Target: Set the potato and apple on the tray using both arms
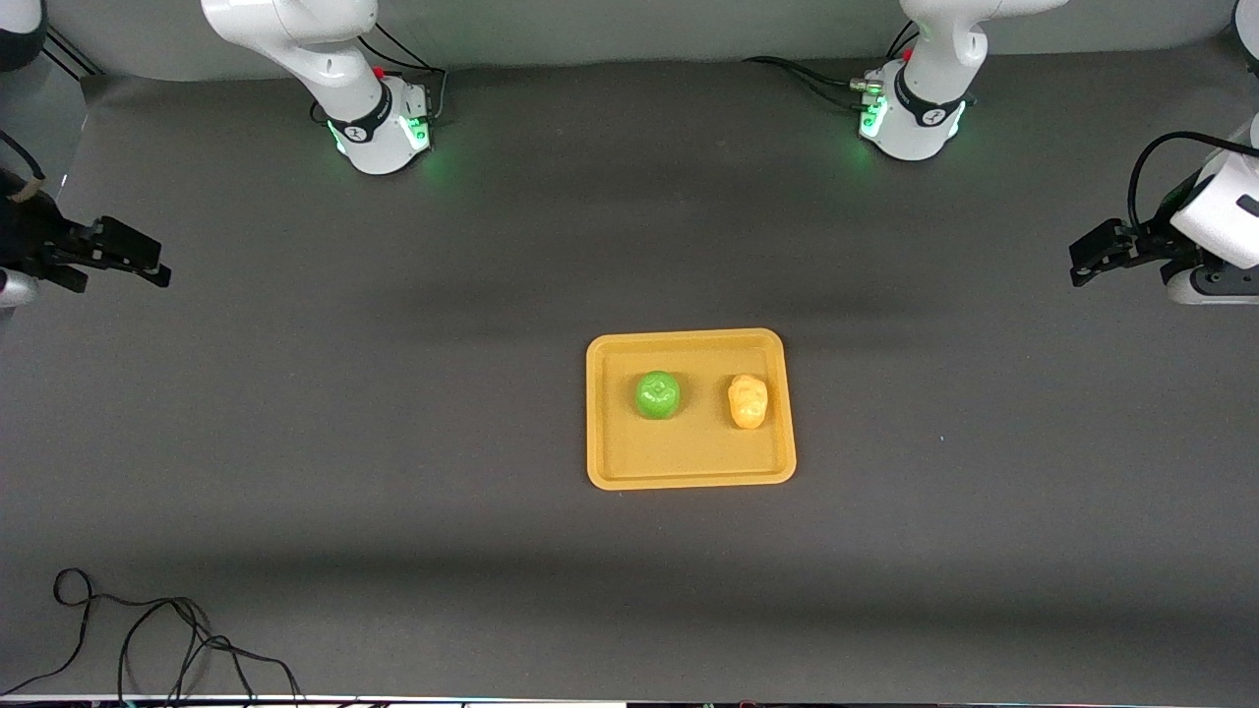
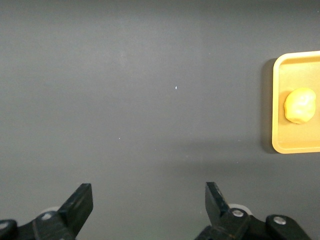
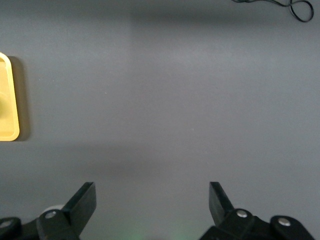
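The orange-yellow tray [image 1: 689,474] lies in the middle of the table. The green apple [image 1: 657,394] sits on it toward the right arm's end. The yellow-orange potato [image 1: 749,401] sits on it toward the left arm's end. The potato [image 2: 300,105] and a tray corner [image 2: 280,145] show in the left wrist view. A tray corner [image 3: 9,131] shows in the right wrist view. My left gripper [image 1: 1085,258] [image 2: 149,200] is open and empty over bare table at the left arm's end. My right gripper [image 1: 152,264] [image 3: 152,200] is open and empty over bare table at the right arm's end.
A loose black cable [image 1: 148,639] lies on the dark table mat [image 1: 393,492] at the near corner by the right arm's end; it also shows in the right wrist view [image 3: 295,7]. The two arm bases [image 1: 379,133] [image 1: 910,123] stand along the table's edge farthest from the front camera.
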Available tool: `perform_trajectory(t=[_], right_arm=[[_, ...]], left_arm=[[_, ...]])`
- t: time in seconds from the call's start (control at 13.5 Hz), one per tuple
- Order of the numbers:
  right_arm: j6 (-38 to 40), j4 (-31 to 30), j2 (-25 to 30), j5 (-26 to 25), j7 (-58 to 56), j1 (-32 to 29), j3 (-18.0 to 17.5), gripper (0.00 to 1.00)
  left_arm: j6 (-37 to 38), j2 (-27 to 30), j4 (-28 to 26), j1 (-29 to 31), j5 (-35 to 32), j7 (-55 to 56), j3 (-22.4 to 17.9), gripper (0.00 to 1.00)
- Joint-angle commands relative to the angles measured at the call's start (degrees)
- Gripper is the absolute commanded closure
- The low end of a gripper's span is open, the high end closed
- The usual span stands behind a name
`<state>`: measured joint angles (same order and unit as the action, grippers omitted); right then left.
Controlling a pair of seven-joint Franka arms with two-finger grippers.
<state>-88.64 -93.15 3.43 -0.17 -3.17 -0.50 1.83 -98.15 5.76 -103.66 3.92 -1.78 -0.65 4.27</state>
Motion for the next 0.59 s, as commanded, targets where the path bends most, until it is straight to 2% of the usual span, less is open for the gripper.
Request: perform_trajectory(t=[0.0,0.52], right_arm=[[1.4,-1.7,3.1,-0.4,-0.8,-4.5,-5.4,0.0],[0.8,-1.7,1.6,1.8,1.4,-4.2,-5.3,0.0]], left_arm=[[-0.8,-0.7,0.7,0.3,0.3,-0.3,0.2,0.0],[0.2,0.1,1.1,0.4,0.0,-0.2,0.1,0.0]])
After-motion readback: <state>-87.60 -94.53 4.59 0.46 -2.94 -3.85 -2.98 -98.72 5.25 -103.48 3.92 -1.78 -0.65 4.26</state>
